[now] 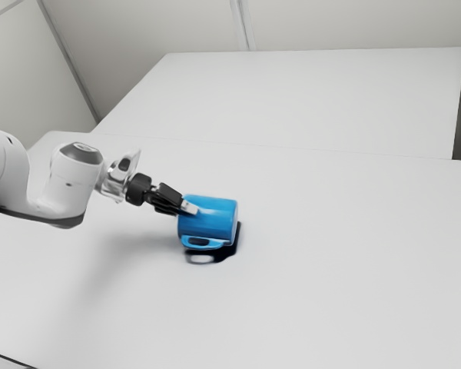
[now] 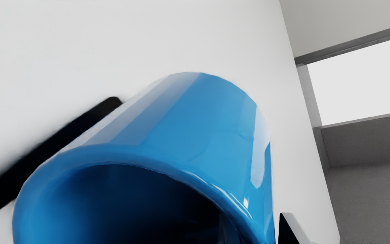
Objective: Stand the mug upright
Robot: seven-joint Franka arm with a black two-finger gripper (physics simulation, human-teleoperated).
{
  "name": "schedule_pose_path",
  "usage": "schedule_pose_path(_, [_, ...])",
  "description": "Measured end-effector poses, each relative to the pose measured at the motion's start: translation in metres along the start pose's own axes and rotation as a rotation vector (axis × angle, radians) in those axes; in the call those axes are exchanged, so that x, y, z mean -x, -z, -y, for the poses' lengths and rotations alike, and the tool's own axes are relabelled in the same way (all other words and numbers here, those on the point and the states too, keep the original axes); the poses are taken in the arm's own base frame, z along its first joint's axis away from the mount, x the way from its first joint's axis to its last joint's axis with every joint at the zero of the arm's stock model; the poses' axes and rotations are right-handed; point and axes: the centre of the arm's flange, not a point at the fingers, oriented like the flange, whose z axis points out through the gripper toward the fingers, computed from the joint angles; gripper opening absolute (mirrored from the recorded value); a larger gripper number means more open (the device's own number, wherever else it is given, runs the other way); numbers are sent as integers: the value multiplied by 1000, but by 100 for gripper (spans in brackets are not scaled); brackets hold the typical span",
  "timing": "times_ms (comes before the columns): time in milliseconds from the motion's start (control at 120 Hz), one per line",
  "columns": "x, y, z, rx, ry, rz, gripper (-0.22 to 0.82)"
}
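Blue mug (image 1: pixel 217 220) is seen sideways, well inside the counter's (image 1: pixel 338 269) edges, rim beside the end effector (image 1: pixel 189 207), whose opening and hold cannot be told.

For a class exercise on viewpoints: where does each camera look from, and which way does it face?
Exterior view: beside the arm, above the table, looking down across it; the arm and gripper reach in from the view's left.
Wrist view: on the arm's end, facing past the gripper toward the open end of the mug; part of the gripper shows at the bottom edge.
Shared: mug, lying on its side, and table.
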Motion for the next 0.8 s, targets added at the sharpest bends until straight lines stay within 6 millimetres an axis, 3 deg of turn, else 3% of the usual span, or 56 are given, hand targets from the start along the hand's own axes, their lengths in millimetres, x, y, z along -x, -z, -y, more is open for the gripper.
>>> schedule_pose_path(275, [-8,-1,-15,-7,-67,10,-14])
schedule_pose_path(492, [-24,10,-81,-144,-260,106,-18])
schedule_pose_path(675, [-27,-3,-120,-428,-438,358,-18])
schedule_pose_path(800, [-26,-27,-144,-591,-538,498,-18])
